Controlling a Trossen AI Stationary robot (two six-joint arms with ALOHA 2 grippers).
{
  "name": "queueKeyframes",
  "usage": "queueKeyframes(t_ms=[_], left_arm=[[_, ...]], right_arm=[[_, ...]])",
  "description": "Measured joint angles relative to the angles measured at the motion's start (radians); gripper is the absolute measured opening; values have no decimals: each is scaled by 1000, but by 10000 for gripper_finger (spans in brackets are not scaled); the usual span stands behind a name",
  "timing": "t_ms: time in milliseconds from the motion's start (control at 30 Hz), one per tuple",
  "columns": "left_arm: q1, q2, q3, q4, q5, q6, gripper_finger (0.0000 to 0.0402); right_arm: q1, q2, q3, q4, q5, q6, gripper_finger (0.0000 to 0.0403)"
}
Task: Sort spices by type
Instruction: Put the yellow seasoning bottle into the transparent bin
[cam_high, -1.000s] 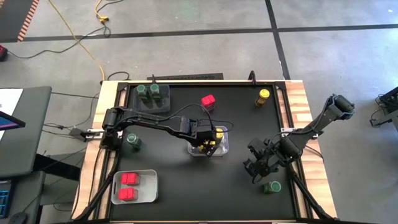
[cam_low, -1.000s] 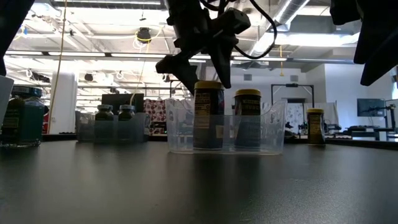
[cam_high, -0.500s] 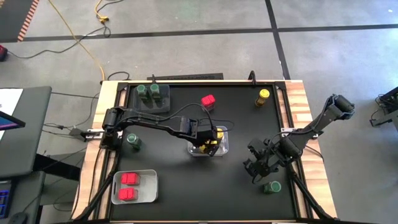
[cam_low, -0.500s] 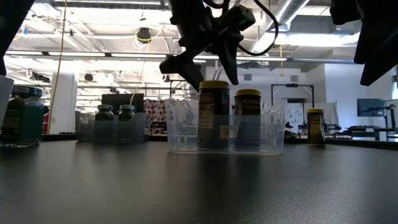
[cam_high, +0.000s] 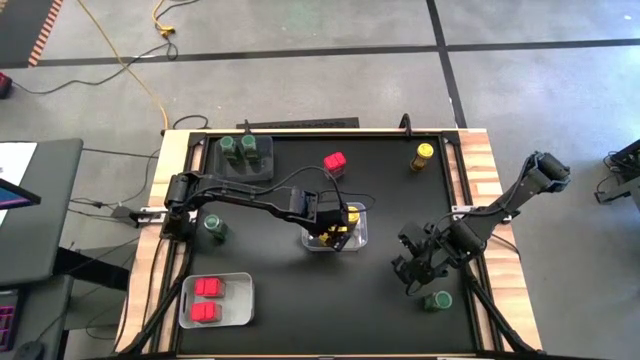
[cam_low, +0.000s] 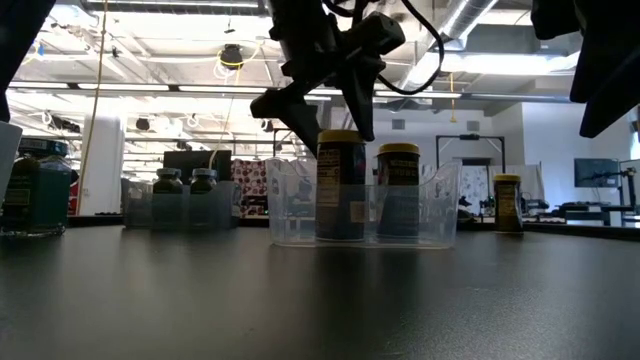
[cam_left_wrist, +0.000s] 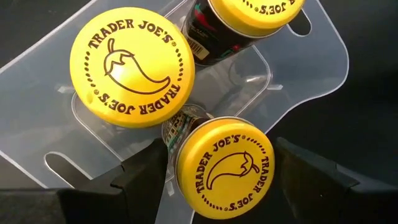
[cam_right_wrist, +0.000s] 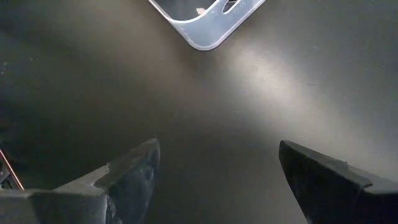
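A clear bin (cam_high: 358, 238) stands at the table's middle with yellow-lidded spice jars in it. My left gripper (cam_high: 338, 232) reaches down into it, shut on one yellow-lidded jar (cam_left_wrist: 225, 167), next to two more (cam_left_wrist: 132, 74) (cam_left_wrist: 255, 12). In the low view the held jar (cam_low: 340, 185) stands upright beside a neighbour (cam_low: 398, 190). My right gripper (cam_high: 408, 275) hangs open over bare table at the near right, close to a green-lidded jar (cam_high: 436, 300). It has nothing between its fingers (cam_right_wrist: 134, 171). My left gripper pinches the jar at its top, just under the yellow lid (cam_left_wrist: 173, 144), with one finger on each side. The fingers (cam_low: 300, 112) come from above, slanting down. The jar is upright inside the bin, its bottom level with its neighbour's. Whether it rests on the bin floor I cannot tell.
Two green-lidded jars sit in a grey bin (cam_high: 243, 150) at the far left, and one more green-lidded jar (cam_high: 214, 226) stands at the left edge. A red-topped jar (cam_high: 335, 162) and a yellow-lidded jar (cam_high: 424, 155) stand at the far side. Red-topped jars fill a clear bin (cam_high: 215, 300) near left.
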Motion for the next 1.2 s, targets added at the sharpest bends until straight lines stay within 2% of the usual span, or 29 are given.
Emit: queueKeyframes(t_ms=[200, 533, 1200], left_arm=[[0, 0, 0, -1, -1, 1, 281], [0, 0, 0, 1, -2, 24, 329], [22, 0, 0, -7, 30, 1, 328]], right_arm=[[0, 0, 0, 0, 0, 0, 356], [0, 0, 0, 0, 0, 0, 356], [0, 0, 0, 0, 0, 4, 356]])
